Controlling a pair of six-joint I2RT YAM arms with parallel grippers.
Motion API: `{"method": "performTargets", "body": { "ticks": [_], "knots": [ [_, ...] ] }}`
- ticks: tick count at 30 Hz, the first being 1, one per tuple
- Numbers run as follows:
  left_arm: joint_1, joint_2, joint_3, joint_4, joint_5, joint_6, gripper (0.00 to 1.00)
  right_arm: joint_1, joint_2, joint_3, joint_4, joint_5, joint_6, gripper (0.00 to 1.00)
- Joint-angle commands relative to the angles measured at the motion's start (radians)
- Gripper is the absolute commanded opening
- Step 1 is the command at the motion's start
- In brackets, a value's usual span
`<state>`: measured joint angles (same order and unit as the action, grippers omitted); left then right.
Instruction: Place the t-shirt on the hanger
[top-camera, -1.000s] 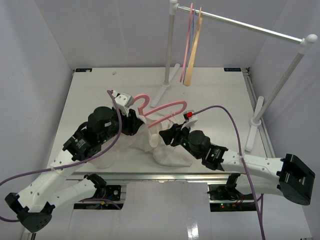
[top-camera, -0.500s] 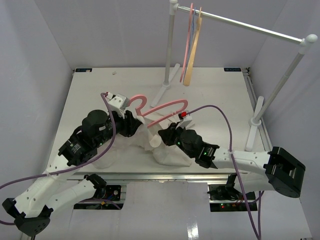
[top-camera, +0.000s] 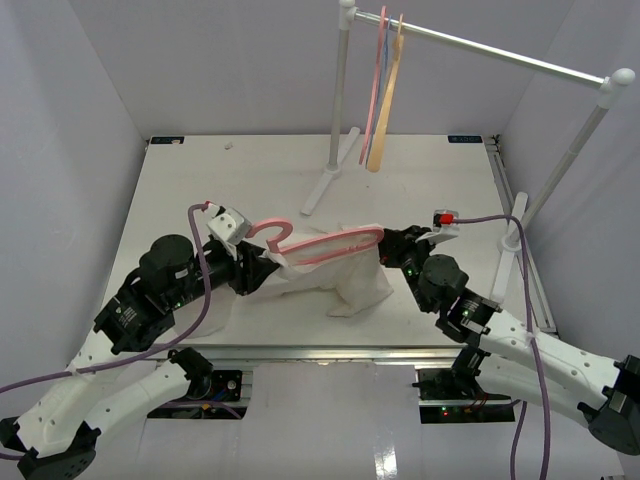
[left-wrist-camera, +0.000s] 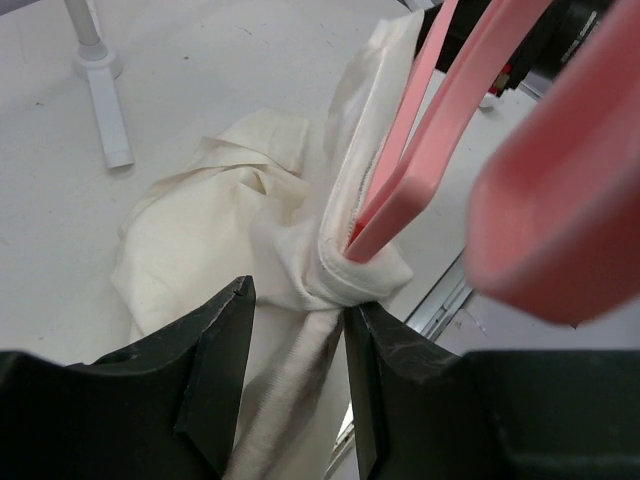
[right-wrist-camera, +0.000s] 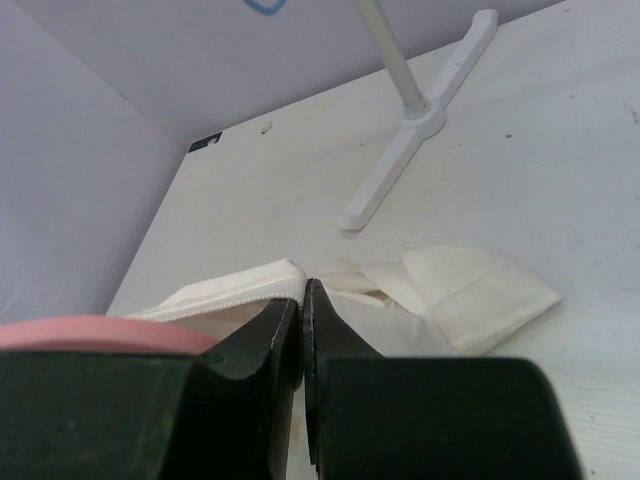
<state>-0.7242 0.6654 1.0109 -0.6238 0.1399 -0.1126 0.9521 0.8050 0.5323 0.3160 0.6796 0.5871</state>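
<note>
The wrist views show it: left gripper (left-wrist-camera: 300, 300) pinching the t-shirt (left-wrist-camera: 220, 230) below the hanger (left-wrist-camera: 420, 180), right gripper (right-wrist-camera: 302, 300) clamped on its edge. Overhead, open table (top-camera: 200, 180) lies between the t-shirt and the rack foot (top-camera: 322, 188).

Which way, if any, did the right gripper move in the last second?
Yes. Right gripper shifted rightward, toward the rack's right foot, dragging the t-shirt edge along.

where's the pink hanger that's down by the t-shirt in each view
top external: hanger at centre, along the top of the t-shirt.
left wrist: hanger upper right, running into the cloth.
right wrist: hanger is a pink strip at lower left.
shared landmark: the t-shirt, in all three.
</note>
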Motion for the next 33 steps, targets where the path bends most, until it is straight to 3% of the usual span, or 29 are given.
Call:
{"method": "performTargets", "body": {
  "ticks": [1, 9, 17, 22, 24, 26, 30, 33],
  "knots": [
    [0.000, -0.007, 0.048, -0.046, 0.014, 0.069, 0.00, -0.091, -0.087, 0.015, -0.152, 0.048, -0.039, 0.08],
    [-0.001, 0.047, 0.043, -0.068, -0.071, 0.110, 0.00, -0.110, -0.142, 0.127, -0.302, -0.010, -0.156, 0.08],
    [-0.001, 0.149, 0.035, -0.008, -0.021, 0.179, 0.00, -0.098, 0.014, 0.409, -0.531, -0.327, -0.310, 0.08],
    [-0.001, 0.203, 0.048, 0.075, 0.079, 0.177, 0.00, 0.025, 0.128, 0.585, -0.618, -0.545, -0.370, 0.08],
    [-0.001, 0.223, 0.048, 0.092, 0.142, 0.174, 0.00, 0.085, 0.186, 0.660, -0.766, -0.551, -0.396, 0.08],
    [0.000, 0.232, 0.026, 0.100, 0.174, 0.168, 0.00, 0.116, 0.209, 0.676, -0.838, -0.516, -0.416, 0.15],
    [0.000, 0.243, -0.020, 0.107, 0.224, 0.178, 0.00, 0.116, 0.124, 0.610, -0.853, -0.478, -0.437, 0.42],
    [0.000, 0.246, -0.034, 0.104, 0.286, 0.181, 0.00, 0.117, 0.063, 0.629, -0.843, -0.497, -0.464, 0.47]
  ]
}}
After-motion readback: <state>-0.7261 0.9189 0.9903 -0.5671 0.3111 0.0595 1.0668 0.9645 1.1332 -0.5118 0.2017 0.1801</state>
